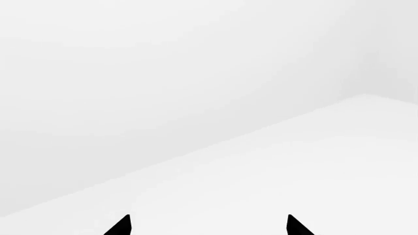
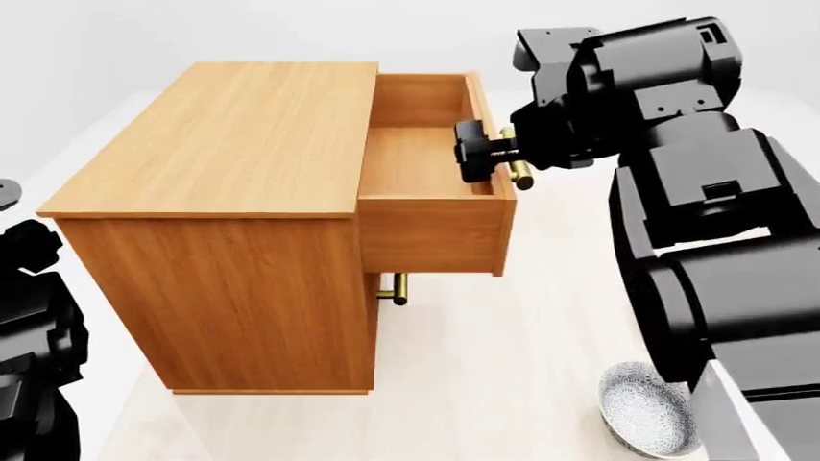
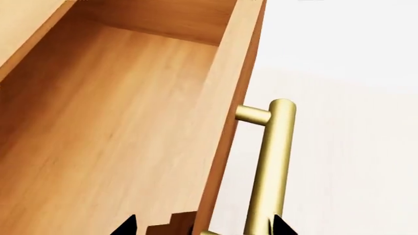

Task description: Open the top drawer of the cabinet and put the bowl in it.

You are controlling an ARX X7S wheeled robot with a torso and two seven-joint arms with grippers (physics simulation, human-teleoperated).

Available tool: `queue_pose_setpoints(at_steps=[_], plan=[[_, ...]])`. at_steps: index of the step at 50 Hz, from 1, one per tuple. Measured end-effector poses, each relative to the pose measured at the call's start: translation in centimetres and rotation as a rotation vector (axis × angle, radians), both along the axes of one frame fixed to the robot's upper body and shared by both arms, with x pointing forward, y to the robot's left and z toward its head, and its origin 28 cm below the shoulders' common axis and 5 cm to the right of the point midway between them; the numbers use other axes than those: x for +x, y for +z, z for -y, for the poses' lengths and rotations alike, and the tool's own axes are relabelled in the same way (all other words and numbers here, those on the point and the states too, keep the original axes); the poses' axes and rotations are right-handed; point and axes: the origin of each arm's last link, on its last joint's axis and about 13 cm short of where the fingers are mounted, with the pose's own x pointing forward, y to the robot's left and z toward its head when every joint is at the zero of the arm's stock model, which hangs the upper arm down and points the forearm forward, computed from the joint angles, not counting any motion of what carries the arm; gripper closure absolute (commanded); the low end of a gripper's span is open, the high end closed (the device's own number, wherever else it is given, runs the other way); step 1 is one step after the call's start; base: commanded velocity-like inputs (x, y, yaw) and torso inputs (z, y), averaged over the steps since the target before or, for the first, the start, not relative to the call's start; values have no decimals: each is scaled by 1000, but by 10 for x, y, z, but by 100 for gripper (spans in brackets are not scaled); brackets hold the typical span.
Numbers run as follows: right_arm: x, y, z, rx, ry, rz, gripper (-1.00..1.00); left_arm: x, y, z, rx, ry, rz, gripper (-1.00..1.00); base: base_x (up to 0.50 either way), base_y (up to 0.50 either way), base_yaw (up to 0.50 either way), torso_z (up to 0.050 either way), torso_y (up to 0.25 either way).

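The orange-brown cabinet [image 2: 230, 134] stands in the middle of the head view, with its top drawer [image 2: 429, 230] pulled out and nothing inside it. My right gripper [image 2: 481, 154] hangs over the drawer's front edge. In the right wrist view the right gripper [image 3: 203, 226] is open, its fingertips straddling the drawer front [image 3: 225, 122] and the brass handle [image 3: 271, 166] without closing on them. The speckled bowl [image 2: 647, 408] sits on the floor at the lower right, beside my right arm. My left gripper [image 1: 207, 226] is open with only white floor and wall before it.
A lower drawer's brass handle [image 2: 395, 286] pokes out under the open drawer. My left arm [image 2: 26, 317] hangs at the left edge, beside the cabinet's side. Pale floor [image 2: 513, 365] lies between the cabinet and the bowl.
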Motion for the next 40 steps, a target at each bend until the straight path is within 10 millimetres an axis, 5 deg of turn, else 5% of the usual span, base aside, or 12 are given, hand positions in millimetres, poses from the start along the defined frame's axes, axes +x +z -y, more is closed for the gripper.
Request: queue_pose_setpoints(at_steps=[40], plan=[[-3,4,45,-91,-135,15,-100,1,-1,2,6,-4,-8,-100,0,0,0,0,0]])
